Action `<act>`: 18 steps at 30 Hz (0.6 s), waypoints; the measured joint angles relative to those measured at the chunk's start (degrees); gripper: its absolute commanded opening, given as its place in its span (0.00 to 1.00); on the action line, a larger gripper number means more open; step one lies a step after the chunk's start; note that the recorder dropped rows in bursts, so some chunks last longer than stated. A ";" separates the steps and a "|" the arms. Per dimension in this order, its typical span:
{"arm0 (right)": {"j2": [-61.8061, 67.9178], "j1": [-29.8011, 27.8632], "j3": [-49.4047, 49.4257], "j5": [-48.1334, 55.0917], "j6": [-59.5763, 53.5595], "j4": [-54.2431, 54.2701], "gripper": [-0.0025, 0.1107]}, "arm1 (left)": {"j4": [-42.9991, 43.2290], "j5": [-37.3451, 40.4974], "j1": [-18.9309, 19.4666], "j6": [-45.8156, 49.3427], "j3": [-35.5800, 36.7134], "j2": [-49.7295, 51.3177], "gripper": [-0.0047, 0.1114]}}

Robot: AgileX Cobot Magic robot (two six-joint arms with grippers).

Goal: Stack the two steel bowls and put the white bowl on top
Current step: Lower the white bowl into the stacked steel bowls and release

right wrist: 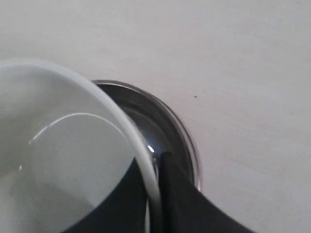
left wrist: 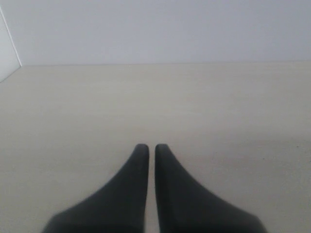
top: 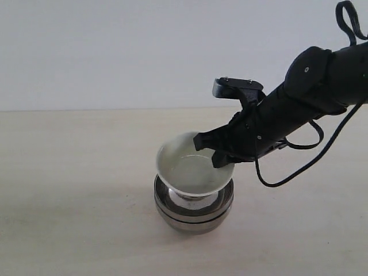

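Observation:
The two steel bowls point(top: 194, 208) stand nested one in the other on the table, near the middle. The white bowl point(top: 192, 169) sits in or just above the upper steel bowl. My right gripper point(top: 210, 150) is shut on its right rim, one finger inside and one outside. In the right wrist view the white bowl point(right wrist: 58, 155) fills one side, its rim pinched in my right gripper point(right wrist: 154, 167), with the steel bowls' rim point(right wrist: 182, 133) showing behind. The left gripper point(left wrist: 151, 148) is shut and holds nothing, over bare table.
The pale wooden table point(top: 69, 201) stretches all round the stack, with a white wall behind. A black cable point(top: 299, 167) hangs from the right arm above the table on the right.

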 measured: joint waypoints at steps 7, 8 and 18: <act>0.67 2.22 -0.05 -0.89 3.66 -3.62 0.02 | 0.00 0.00 0.00 0.00 0.00 0.00 0.08; 1.76 2.60 -0.05 -1.21 3.75 -3.76 0.02 | 0.00 0.00 0.00 0.00 0.00 0.00 0.08; 3.45 2.73 -0.05 -1.71 4.88 -6.84 0.02 | 0.00 0.00 0.00 0.00 0.00 0.00 0.08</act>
